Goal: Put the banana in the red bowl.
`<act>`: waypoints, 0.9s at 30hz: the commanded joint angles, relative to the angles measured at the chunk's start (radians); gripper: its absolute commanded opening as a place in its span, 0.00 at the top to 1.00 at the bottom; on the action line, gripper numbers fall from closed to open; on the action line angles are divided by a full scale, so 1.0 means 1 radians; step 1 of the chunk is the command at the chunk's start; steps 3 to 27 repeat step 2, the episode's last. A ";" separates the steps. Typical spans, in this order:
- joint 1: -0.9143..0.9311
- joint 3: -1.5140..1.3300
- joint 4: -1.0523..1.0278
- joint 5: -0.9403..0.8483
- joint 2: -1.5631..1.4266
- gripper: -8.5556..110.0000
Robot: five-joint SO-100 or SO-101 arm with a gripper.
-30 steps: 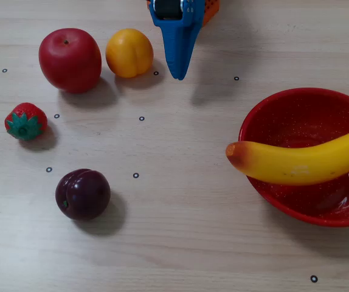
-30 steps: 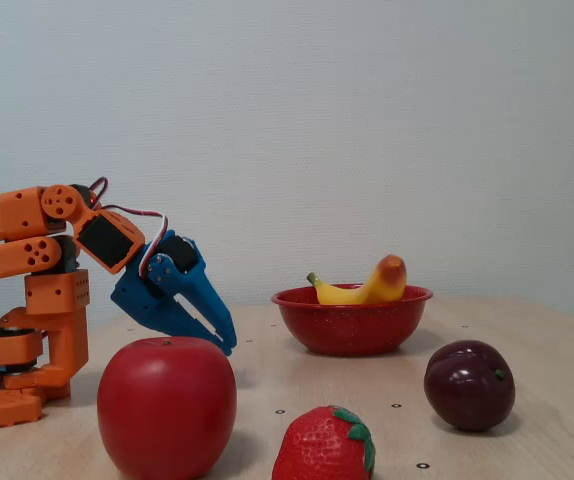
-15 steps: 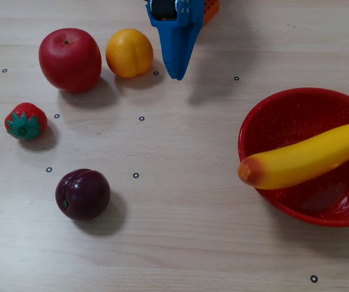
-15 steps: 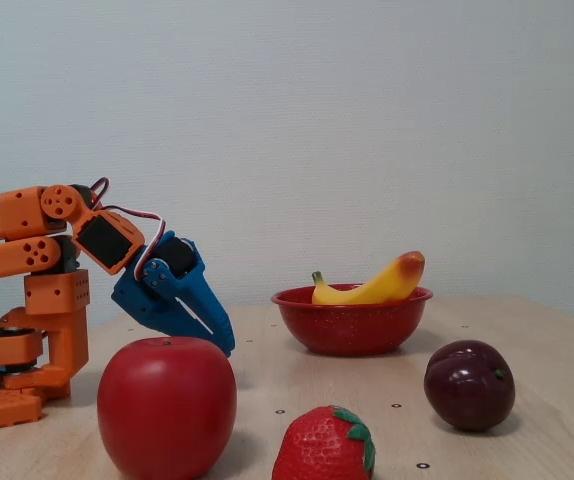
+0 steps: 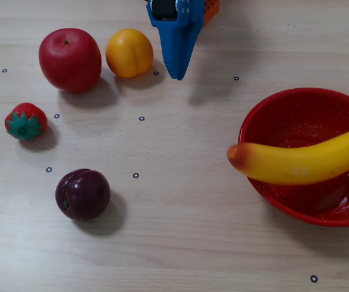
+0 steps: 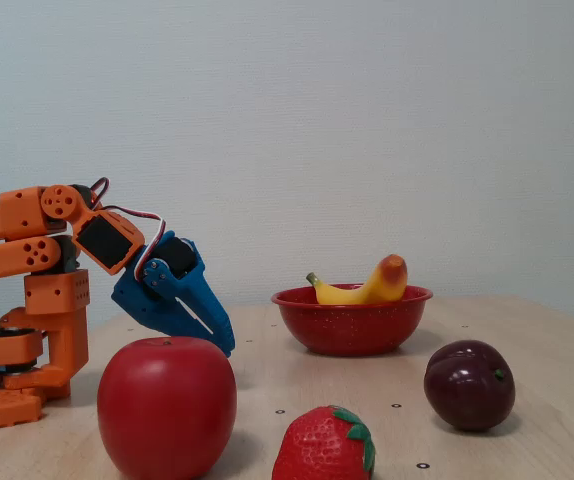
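Rocking is what separates this moment from half a second ago: the banana (image 5: 299, 163) has swung in the red bowl (image 5: 266, 115), its reddish-orange tip shifting from just over the bowl's left rim to well out past it in the top-down fixed view, and moving left in the side-on fixed view (image 6: 367, 287). Nothing else has shifted; the arm stays folded back.

The blue gripper (image 5: 178, 74) hangs at the far edge of the table, well apart from the bowl (image 6: 352, 318), with its jaws together and nothing between them.

The banana lies across the bowl, its middle inside, its tip overhanging the left rim in the top-down view, its other end running out of the frame on the right. I see nothing else in the bowl.

The risk from here, as I judge it, is that the long fruit is only perched on the shallow rim and, if it is not yet settled, could tip out on the overhanging side.

A red apple (image 5: 70, 59), an orange-yellow fruit (image 5: 129, 53), a strawberry (image 5: 25, 121) and a plum (image 5: 82, 193) stand on the left, clear of it all.
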State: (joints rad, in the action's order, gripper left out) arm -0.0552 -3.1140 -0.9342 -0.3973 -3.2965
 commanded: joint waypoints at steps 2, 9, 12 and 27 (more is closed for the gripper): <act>0.005 0.048 0.023 0.009 -0.012 0.93; 0.005 0.048 0.023 0.009 -0.012 0.93; 0.005 0.048 0.023 0.009 -0.012 0.93; 0.005 0.048 0.023 0.009 -0.012 0.93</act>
